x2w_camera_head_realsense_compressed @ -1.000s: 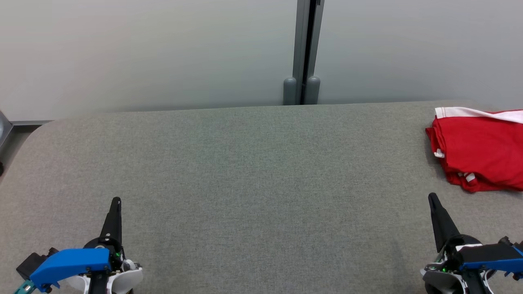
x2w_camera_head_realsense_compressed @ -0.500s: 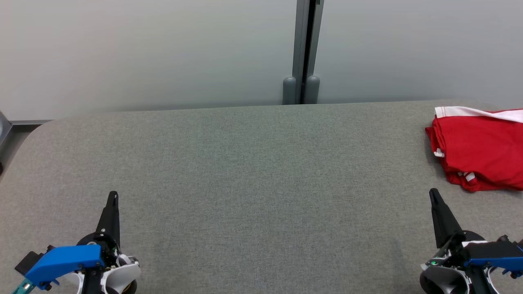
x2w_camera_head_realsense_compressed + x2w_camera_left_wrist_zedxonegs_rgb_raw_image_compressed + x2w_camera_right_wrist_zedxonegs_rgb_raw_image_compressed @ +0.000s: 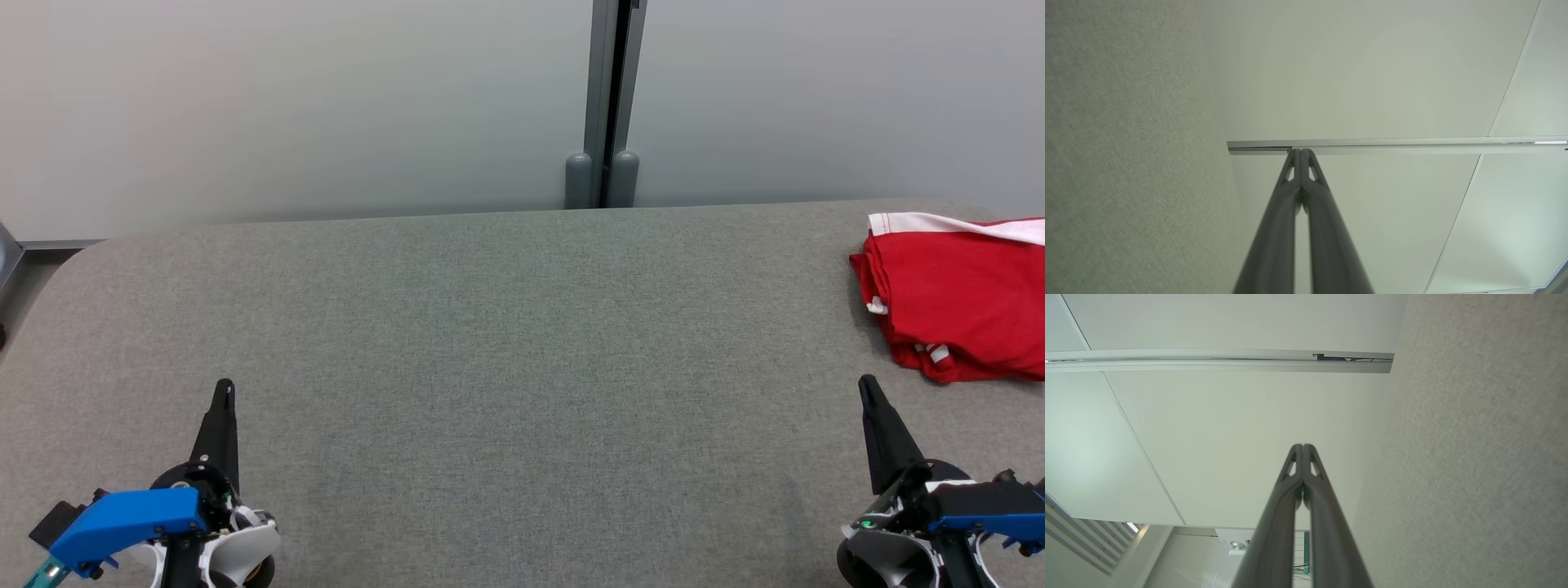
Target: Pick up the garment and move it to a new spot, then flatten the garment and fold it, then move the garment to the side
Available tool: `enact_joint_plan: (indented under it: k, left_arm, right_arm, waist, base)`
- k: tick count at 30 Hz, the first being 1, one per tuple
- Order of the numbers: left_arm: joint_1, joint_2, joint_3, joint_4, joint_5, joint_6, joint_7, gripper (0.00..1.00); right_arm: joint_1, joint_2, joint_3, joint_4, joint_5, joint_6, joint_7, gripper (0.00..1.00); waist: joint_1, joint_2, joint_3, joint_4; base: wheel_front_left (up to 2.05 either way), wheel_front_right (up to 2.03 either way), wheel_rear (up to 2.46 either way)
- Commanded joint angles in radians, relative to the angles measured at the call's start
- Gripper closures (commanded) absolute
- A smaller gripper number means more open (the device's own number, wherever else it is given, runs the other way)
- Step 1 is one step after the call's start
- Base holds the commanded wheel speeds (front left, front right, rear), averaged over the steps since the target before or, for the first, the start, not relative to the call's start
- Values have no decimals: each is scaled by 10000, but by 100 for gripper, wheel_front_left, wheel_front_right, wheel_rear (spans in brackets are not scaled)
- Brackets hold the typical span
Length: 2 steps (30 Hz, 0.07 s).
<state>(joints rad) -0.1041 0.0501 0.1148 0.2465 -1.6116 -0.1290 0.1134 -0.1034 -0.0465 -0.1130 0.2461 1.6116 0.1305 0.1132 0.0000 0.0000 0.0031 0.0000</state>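
The garment (image 3: pixel 959 298), red with white trim, lies folded at the far right of the grey felt table (image 3: pixel 522 343), partly cut off by the head view's right edge. My left gripper (image 3: pixel 223 389) stands shut at the lower left, far from the garment, with nothing in it. My right gripper (image 3: pixel 866 384) is shut and empty at the lower right, a short way in front of the garment's near edge. In the left wrist view my left gripper (image 3: pixel 1301 152) has its fingers pressed together. In the right wrist view my right gripper (image 3: pixel 1303 447) likewise has its fingers together.
A pale partition wall with a dark vertical joint and two grey posts (image 3: pixel 602 175) runs along the table's far edge. The table's rounded left corner (image 3: pixel 77 253) borders a strip of floor.
Both grippers have shifted slightly up the head view, the left one also a little leftward. The garment lies as before.
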Motion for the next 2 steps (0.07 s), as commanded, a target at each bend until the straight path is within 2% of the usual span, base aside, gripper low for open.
enact_joint_plan:
  k: [1,2]
  left_arm:
    - [-103,-16,28,-35,-23,-51,44,100]
    - [-103,-16,28,-36,-23,-51,44,100]
  right_arm:
    - [-111,-69,-25,-24,24,4,28,100]
    - [-111,-69,-25,-24,24,4,28,100]
  waist:
    - [0,0,0,1]
    - [0,0,0,1]
  base:
    - [0,0,0]
    - [0,0,0]
